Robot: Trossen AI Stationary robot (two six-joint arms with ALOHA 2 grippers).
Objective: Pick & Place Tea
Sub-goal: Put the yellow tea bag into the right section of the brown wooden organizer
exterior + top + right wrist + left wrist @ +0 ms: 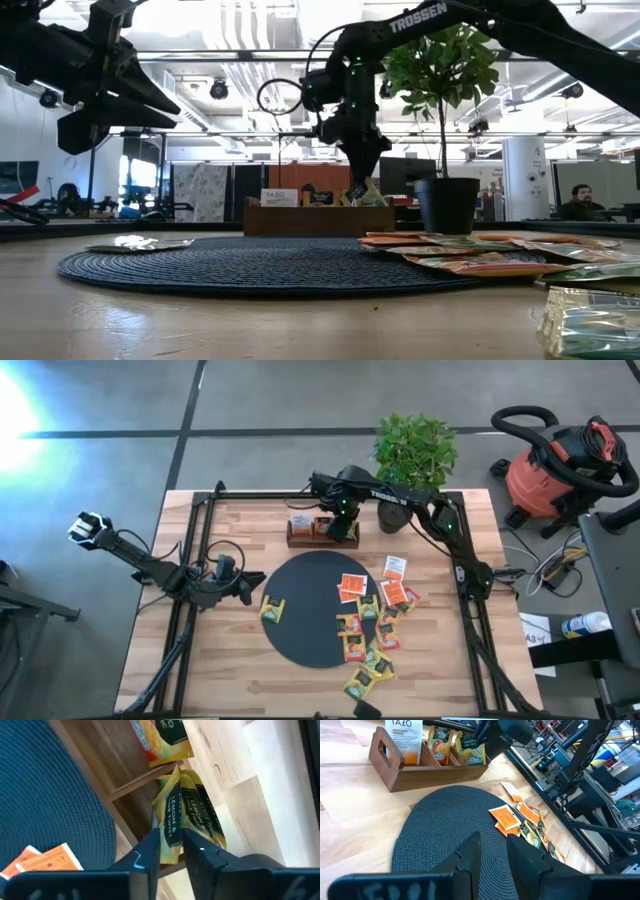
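Wood table, box (322, 532) at far edge. Right gripper (171, 851) pinches a yellow sachet (172, 817) there: light, floppy paper, best gripped edgewise. Left gripper (493, 851) waits, jaws apart.

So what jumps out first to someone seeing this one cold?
The right gripper over the wooden box at the table's far edge, its fingers around a yellow sachet. Next, the loose sachets scattered across the black mat's right side. The left gripper hovers at the mat's left edge.
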